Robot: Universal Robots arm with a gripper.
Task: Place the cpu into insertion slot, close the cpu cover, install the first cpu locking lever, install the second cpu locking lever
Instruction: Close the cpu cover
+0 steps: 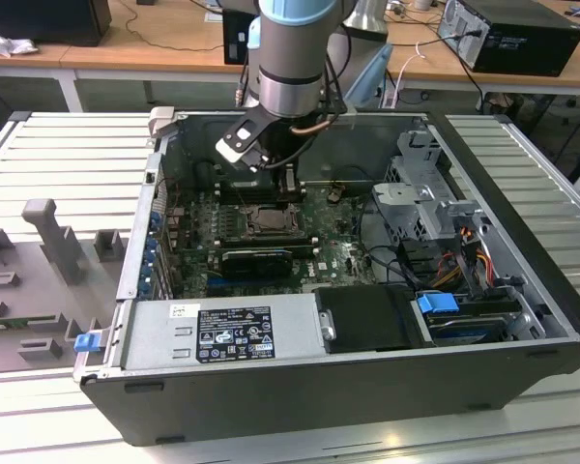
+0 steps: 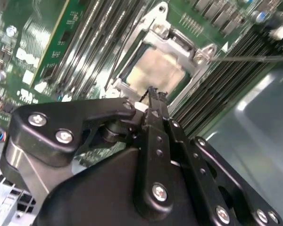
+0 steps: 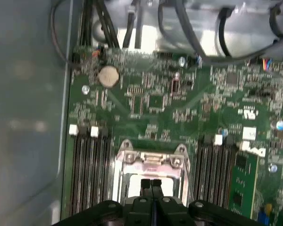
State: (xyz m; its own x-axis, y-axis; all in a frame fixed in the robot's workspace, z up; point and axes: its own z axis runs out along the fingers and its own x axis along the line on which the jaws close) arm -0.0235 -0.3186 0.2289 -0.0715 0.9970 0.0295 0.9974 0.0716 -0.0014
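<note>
**A:** Entry one, the cpu?

**B:** The cpu [image 2: 153, 70] is a small flat square with a pale silvery-beige face. It lies flat in the insertion slot [image 1: 269, 220] on the green circuit board [image 3: 151, 103], between two banks of long black memory slots [image 3: 87, 169].

**A:** The cpu cover?

**B:** The cpu cover [image 2: 177, 41] is a thin silvery frame plate, lying down over the chip's edges. The chip's face shows through its square cut-out in both wrist views.

**A:** Gripper?

**B:** The gripper [image 2: 153, 92] has black fingers pressed together with nothing between them. The tips are right over the cpu's edge; I cannot tell whether they touch it.

**A:** Containers?

**B:** One computer case [image 1: 271, 387], open on top, lying on a slatted metal table [image 1: 68, 145]. It holds the circuit board, a grey power supply box [image 1: 155, 333] along the near wall, and a metal drive cage [image 1: 420, 193] at the exterior view's right. Just beside the cage is a blue tab [image 1: 437, 303].

**A:** Writing?

**B:** A printed label [image 1: 234, 333] on the power supply box, and white markings on the board. A round silver coin cell [image 3: 108, 75] also sits on the board.
</note>
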